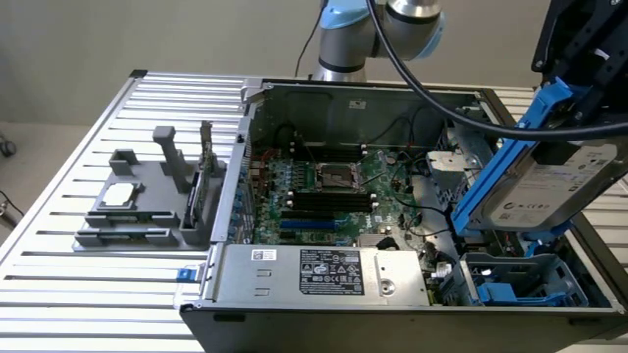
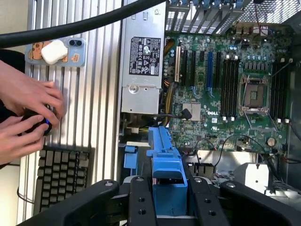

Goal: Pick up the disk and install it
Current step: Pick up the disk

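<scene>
The disk [image 1: 554, 184], a silver-grey drive with a white label in a blue carrier, hangs tilted above the open computer case's drive bay [image 1: 520, 283] on the exterior view's right. My gripper [image 1: 581, 55] is shut on its upper end. In the wrist view the black fingers [image 2: 141, 202] clamp both sides of the blue carrier [image 2: 165, 165], so my gripper [image 2: 170, 190] is over the case near the motherboard [image 2: 225, 80].
The silver power supply box [image 1: 319, 273] sits at the case's front, and a blue bracket [image 1: 501, 294] lies in the bay. A grey fixture [image 1: 147, 202] holding a small chip stands on the slatted table [image 1: 88, 294]. A person's hands [image 2: 26, 113], a keyboard [image 2: 61, 176] and a phone [image 2: 56, 52] are beside the case.
</scene>
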### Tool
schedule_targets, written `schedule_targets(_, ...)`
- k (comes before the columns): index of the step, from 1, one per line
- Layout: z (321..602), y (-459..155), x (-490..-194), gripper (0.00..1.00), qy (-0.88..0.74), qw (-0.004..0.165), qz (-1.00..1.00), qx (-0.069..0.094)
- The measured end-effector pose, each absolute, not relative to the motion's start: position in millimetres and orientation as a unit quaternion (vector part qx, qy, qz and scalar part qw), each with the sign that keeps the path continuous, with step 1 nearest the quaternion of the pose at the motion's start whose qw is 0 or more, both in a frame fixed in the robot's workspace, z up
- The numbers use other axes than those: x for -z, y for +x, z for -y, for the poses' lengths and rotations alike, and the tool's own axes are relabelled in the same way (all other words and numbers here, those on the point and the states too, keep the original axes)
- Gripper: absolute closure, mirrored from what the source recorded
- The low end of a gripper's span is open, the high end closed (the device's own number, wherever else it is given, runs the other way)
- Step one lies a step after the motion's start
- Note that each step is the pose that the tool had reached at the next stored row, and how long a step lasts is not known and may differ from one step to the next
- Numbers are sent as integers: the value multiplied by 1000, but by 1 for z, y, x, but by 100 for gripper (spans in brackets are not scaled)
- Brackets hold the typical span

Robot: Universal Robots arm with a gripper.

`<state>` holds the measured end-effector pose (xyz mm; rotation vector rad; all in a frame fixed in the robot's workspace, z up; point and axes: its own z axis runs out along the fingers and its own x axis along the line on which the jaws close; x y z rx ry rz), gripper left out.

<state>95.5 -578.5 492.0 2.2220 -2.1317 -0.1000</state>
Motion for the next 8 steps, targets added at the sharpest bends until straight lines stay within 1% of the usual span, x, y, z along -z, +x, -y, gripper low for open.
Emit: schedule_targets(8,585,107,-482,67,721,29,692,31)
